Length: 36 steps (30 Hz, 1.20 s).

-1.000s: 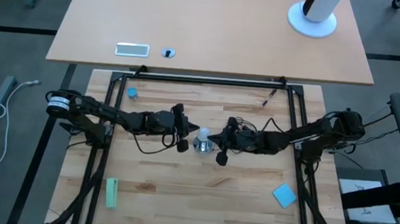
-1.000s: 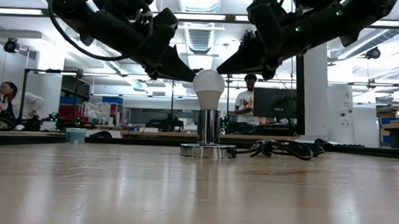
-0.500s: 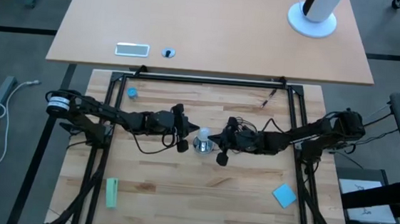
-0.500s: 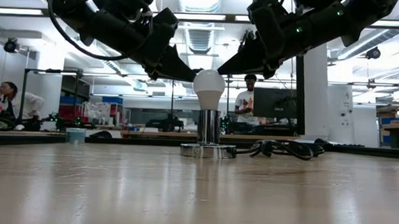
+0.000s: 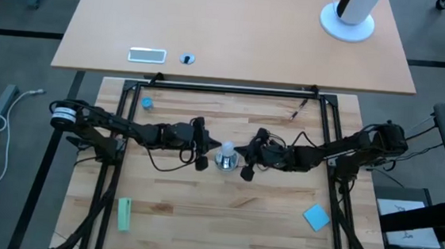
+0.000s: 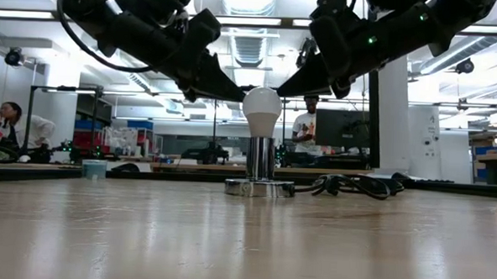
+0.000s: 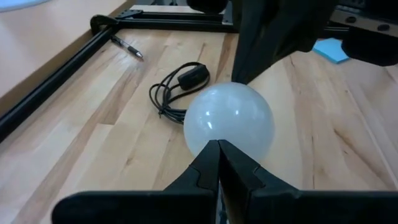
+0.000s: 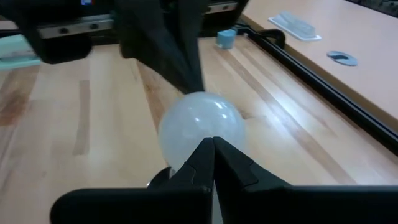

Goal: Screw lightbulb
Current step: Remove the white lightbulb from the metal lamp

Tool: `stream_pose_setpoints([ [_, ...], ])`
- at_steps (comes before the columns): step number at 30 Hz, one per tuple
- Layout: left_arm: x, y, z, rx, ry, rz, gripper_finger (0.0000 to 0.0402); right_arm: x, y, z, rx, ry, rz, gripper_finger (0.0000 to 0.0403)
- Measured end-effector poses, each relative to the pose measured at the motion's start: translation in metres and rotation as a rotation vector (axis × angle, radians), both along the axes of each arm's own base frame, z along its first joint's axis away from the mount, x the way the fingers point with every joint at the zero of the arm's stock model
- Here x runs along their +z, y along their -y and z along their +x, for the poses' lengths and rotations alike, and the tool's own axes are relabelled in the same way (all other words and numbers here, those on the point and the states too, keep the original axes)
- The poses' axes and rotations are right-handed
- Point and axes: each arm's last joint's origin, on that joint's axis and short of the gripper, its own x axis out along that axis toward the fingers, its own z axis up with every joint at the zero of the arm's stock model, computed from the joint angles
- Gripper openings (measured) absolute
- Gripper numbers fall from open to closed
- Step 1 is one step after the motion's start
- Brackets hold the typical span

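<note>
Both pairs of fingers are pressing together into closed tips. The left gripper and right gripper are meeting the lightbulb from opposite sides, seemingly touching its glass head. The bulb is standing upright in the silver socket at mid-table, black cord coiling beside it.
</note>
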Motion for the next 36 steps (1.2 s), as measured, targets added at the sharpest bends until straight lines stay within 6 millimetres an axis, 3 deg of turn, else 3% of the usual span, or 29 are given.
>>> stream_pose_setpoints([
  [27, 0.0091, -0.0007, -0.007, 0.049, 0.002, -0.012, 0.0, 0.0066, -0.0036, -0.0002, 0.048, 0.026, 0.028, 0.0],
  [36, 0.0092, -0.0013, -0.0071, 0.069, 0.006, -0.013, 0.0037, 0.0083, -0.0036, -0.0005, 0.046, 0.034, 0.032, 0.0],
])
